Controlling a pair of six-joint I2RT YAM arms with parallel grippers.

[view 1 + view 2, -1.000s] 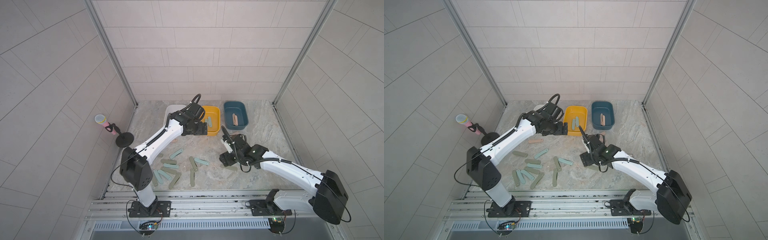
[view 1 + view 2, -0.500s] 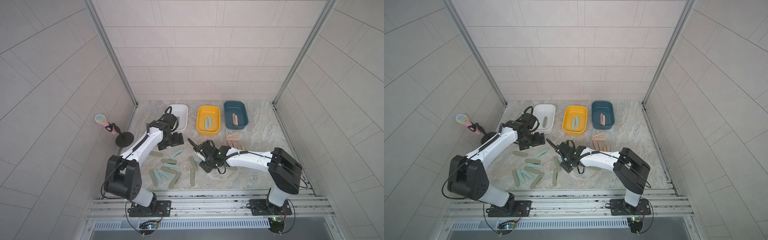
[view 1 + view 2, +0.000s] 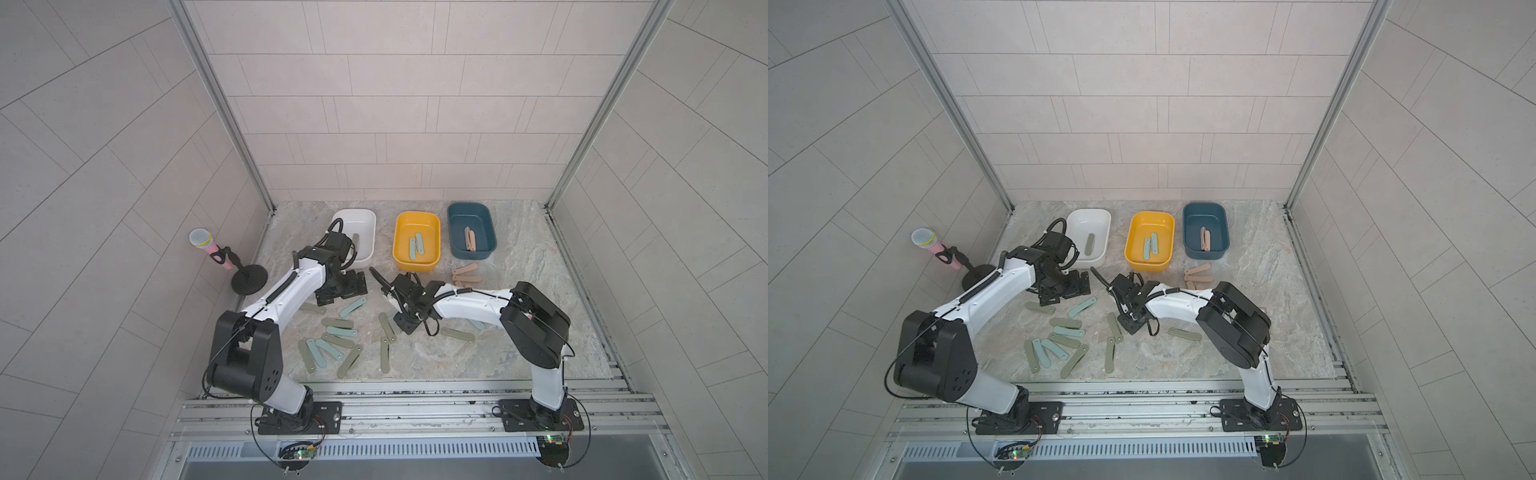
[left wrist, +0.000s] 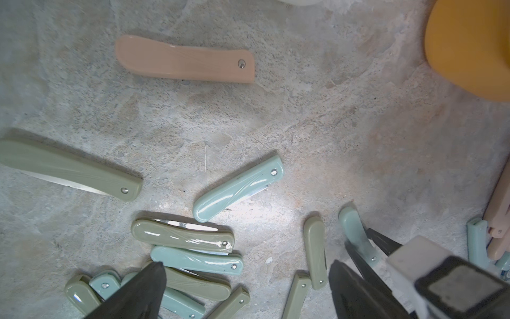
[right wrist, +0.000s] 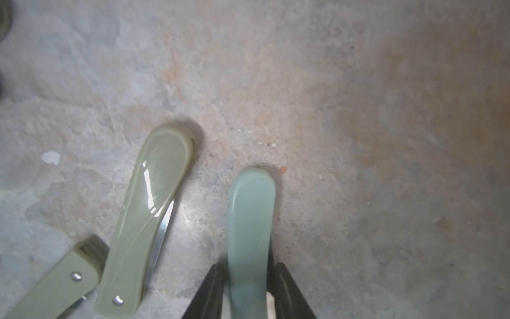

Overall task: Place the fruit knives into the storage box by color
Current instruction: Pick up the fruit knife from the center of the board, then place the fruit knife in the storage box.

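Teal fruit knife (image 5: 251,229) gripped between fingers (image 5: 207,292) of right hand (image 5: 248,266).

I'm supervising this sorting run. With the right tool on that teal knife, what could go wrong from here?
1. The right tool grips the teal fruit knife near its middle, about half its length sticking out; it may pivot or slip on lifting.
2. The olive fruit knife lies close beside it, blade edge showing; a skewed lift could knock it.
3. The left tool, open, hangs over the neighbouring pile; the tools might collide.
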